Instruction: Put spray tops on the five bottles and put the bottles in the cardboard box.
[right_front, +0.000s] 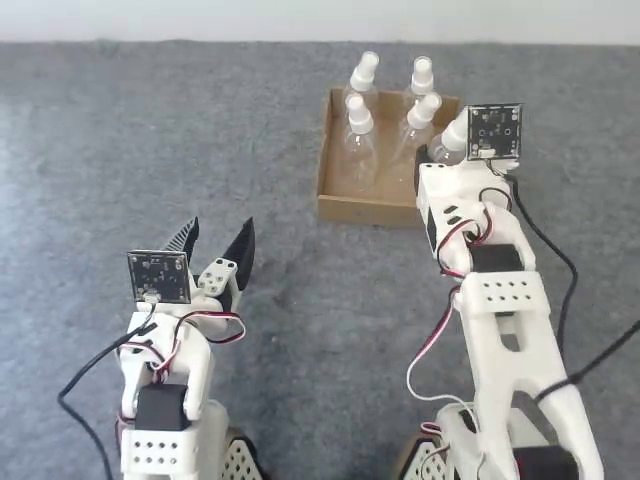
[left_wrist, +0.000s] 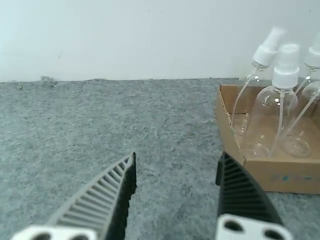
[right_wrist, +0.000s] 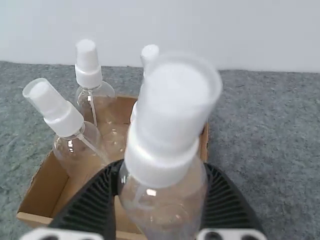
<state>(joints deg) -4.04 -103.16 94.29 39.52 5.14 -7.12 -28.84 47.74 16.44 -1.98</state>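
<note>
- The right gripper (right_wrist: 161, 205) is clamping the fifth bottle (right_wrist: 167, 145) between its jaws, with the spray top (right_wrist: 175, 100) already sitting on it.
- Just beyond those jaws, the cardboard box (right_wrist: 35, 202) is holding four capped bottles (right_front: 358, 130), so those are looking finished.
- The held bottle is hanging by the box's edge. Lowering and releasing it is what is remaining, I judge.
- The left gripper (right_front: 215, 228) is idling wide open with nothing between its jaws, and the box is sitting well ahead of them, off to one side.

My bottle (right_wrist: 165, 200) is clear and its spray top (right_wrist: 172, 115) white. My fingers (right_wrist: 85, 210) are black and ribbed, the cardboard box (right_wrist: 35, 195) brown, the carpet (right_wrist: 270, 125) mottled grey.
</note>
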